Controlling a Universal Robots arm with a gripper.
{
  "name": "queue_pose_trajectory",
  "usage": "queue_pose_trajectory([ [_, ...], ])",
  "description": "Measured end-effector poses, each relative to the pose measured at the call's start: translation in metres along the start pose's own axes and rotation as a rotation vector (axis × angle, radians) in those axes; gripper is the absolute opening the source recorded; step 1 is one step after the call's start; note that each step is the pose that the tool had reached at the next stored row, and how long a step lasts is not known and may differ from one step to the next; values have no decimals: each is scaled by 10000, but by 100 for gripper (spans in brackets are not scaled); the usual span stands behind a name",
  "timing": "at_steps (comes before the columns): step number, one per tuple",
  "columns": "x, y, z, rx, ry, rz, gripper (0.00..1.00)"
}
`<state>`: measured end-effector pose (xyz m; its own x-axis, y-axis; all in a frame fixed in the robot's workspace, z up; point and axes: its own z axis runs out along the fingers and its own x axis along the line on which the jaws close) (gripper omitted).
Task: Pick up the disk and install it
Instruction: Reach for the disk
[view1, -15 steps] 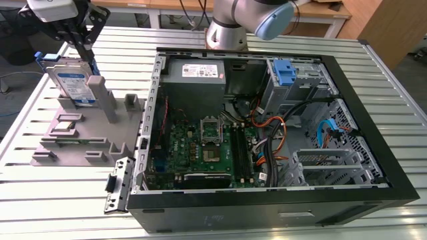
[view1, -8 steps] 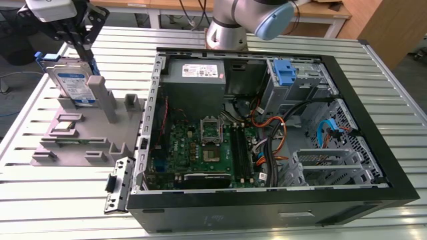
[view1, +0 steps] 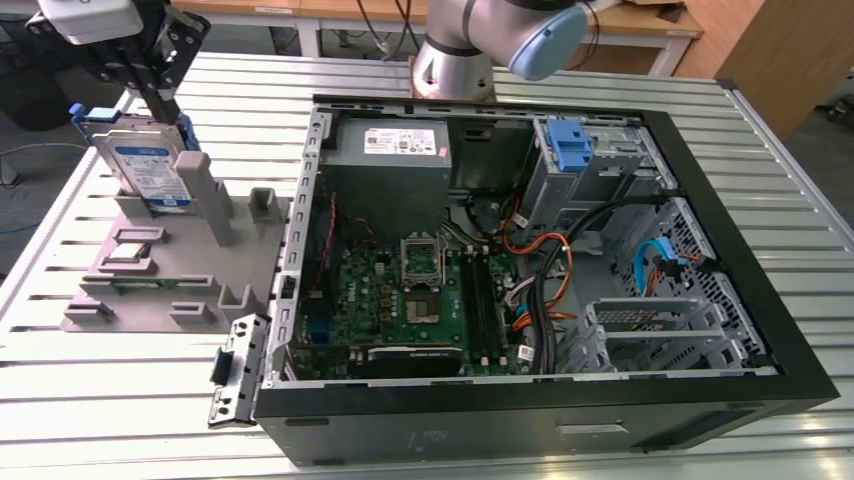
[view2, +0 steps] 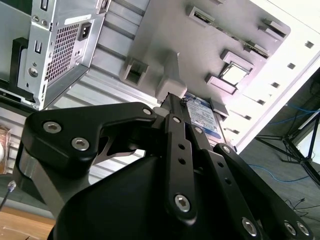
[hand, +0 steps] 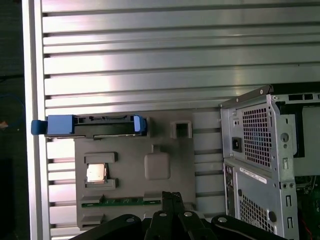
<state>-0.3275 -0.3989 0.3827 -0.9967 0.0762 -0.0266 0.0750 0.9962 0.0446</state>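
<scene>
Broadly, a slatted metal table (view1: 107, 400) carries everything. Its biggest load is an open computer case (view1: 747, 300) lying on its side towards the exterior view's right, with a grey power-supply box (view1: 400, 145) in the far corner. A lone blue bracket (view1: 570, 145) sits in the drive bay beside it.

Just beside the case, on the exterior view's left, lies a grey fixture (view1: 160, 285). The disk (view1: 140, 165) stands on edge in a slot at its far end, with its blue carrier around it.

The gripper (view1: 170, 112) hangs over the fixture, and in the exterior view its tips are near the disk's upper corner. In the first wrist view the fingers (hand: 166, 202) are drawn together with nothing between them. There the disk's (hand: 90, 126) top edge is free. A small processor chip (hand: 96, 173) rests in a fixture pocket.
</scene>
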Motion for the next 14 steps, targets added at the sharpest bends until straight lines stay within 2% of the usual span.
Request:
queue_pose_trajectory([
  [6, 74, -6, 2, 0, 0, 0, 10],
  [14, 124, -10, 3, 0, 0, -1, 10],
])
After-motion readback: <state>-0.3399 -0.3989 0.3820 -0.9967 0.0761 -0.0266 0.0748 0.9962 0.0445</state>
